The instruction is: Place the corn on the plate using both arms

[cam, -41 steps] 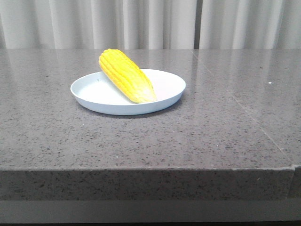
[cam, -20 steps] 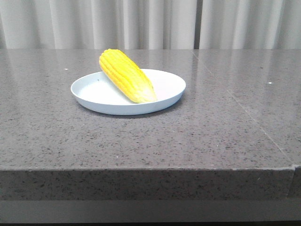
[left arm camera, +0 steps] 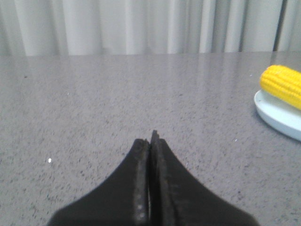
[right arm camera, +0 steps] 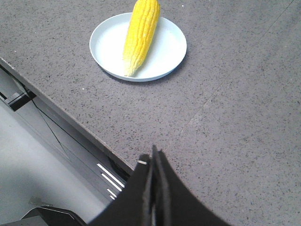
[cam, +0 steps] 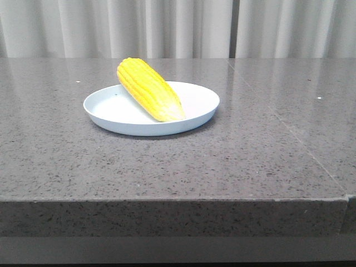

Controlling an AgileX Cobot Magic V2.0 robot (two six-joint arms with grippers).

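Corn [cam: 149, 89] lying diagonally across the plate [cam: 197, 114], thick end propped on the far-left rim and overhanging it slightly, paler tapered tip resting on the plate floor toward the near right. The plate sits on the grey speckled counter [cam: 250, 161], left of centre and set back from the near edge; pale curtains hang behind. Neither arm appears in the front view. The left claw [left arm camera: 149, 141] is pressed closed with its two fingers meeting and nothing between them, hovering high over bare counter, well apart from the plate, which shows only at the side of its wrist view. The right claw [right arm camera: 154, 157] is likewise closed and empty, held high above the counter's near edge and looking down on plate and corn from well away.

Judged from this arrangement, placement is complete and both arms stand clear. What remains, if anything, is only to hold or settle at rest; no further grasp seems called for, though the overhanging thick end suggests a nudge could roll the cob.
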